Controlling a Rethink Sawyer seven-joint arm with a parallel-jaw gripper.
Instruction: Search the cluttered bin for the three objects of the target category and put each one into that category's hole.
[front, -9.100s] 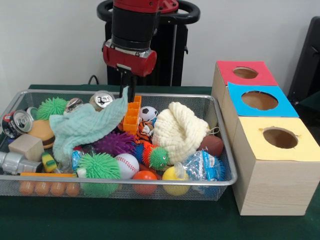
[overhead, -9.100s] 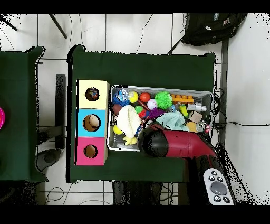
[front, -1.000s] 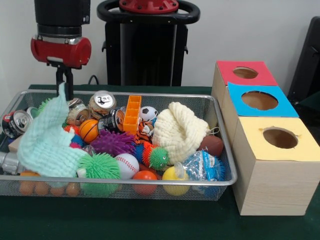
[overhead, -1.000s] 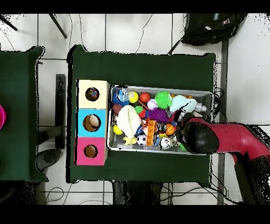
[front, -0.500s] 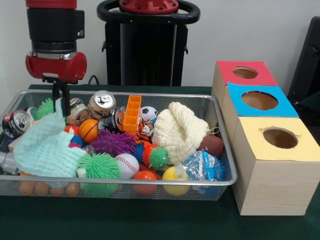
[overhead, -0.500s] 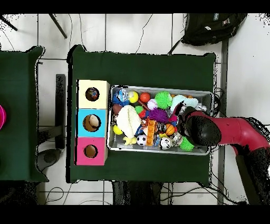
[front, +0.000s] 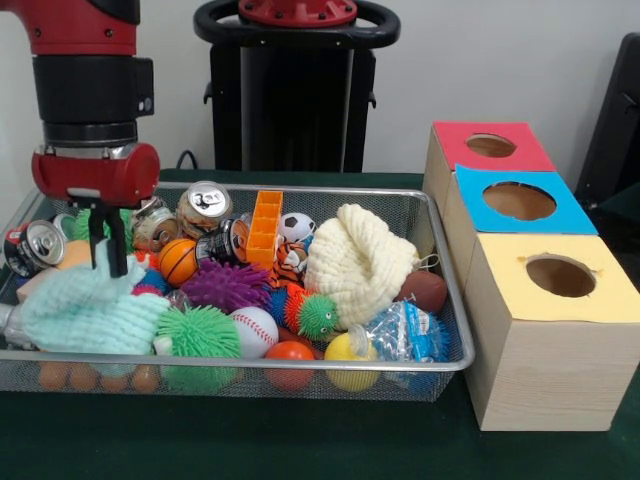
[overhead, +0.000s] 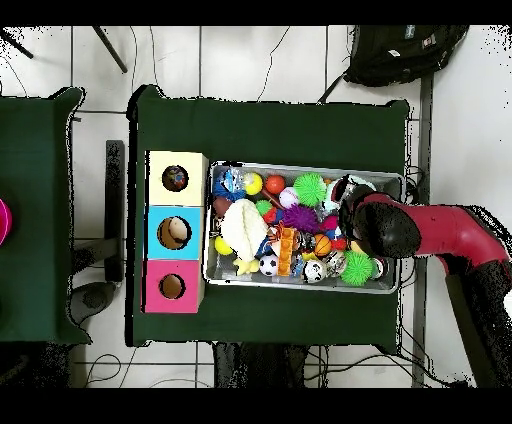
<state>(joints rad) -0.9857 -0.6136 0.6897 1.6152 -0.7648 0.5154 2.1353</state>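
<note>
The wire-mesh bin (front: 300, 362) is full of toys, balls and cans; it also shows in the overhead view (overhead: 300, 167). My gripper (front: 108, 262) hangs at the bin's left end, shut on the peak of a mint-green cloth (front: 85, 310) that lies heaped over the toys there. In the overhead view the arm's head (overhead: 385, 228) hides the gripper, and a bit of the cloth (overhead: 350, 185) shows beside it. The yellow-surround hole (front: 560, 275) tops the nearest wooden box to the right of the bin, and shows in the overhead view (overhead: 175, 179).
Blue-surround hole (front: 518, 201) and red-surround hole (front: 490, 146) stand behind the yellow one. In the bin: a cream knitted cloth (front: 360, 262), an orange basketball (front: 178, 260), a soccer ball (front: 296, 227), a baseball (front: 254, 330), cans (front: 205, 205), spiky balls (front: 228, 287).
My gripper has moved left with the mint cloth, which now lies at the bin's left end. Since 9 s ago the cloth went from the middle to the left.
</note>
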